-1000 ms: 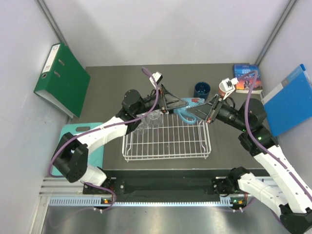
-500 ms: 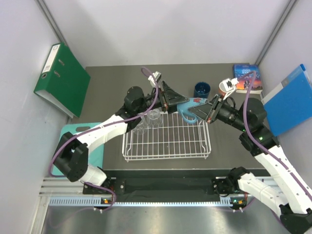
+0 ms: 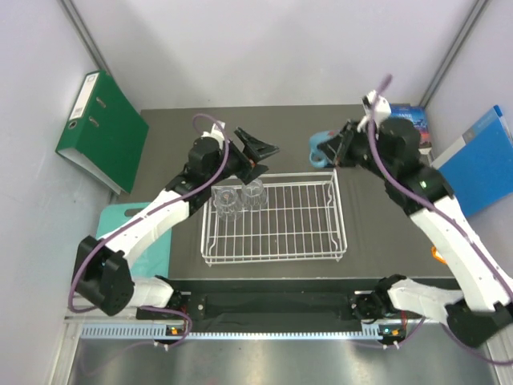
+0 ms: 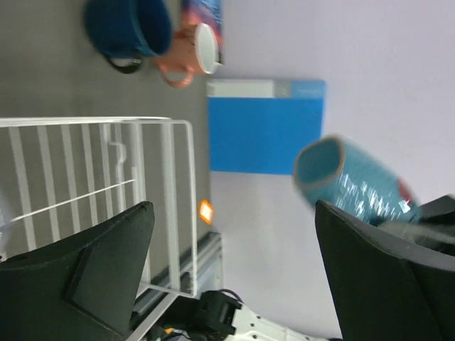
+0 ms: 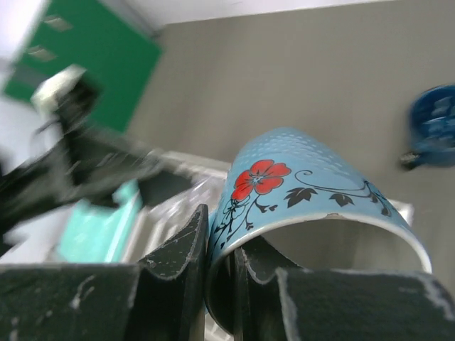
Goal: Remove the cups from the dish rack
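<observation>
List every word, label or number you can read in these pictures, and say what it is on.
No text can be read.
Green binder: white spine label, too small.
Book: cover print blurred.
Blue folder: pale strip, nothing legible.

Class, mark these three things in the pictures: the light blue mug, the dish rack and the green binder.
light blue mug (image 5: pixel 313 167), right wrist view, on its flowered outer wall.
dish rack (image 3: pixel 288 218), top view, on the bare wire floor.
green binder (image 3: pixel 104 136), top view, on its broad cover.
</observation>
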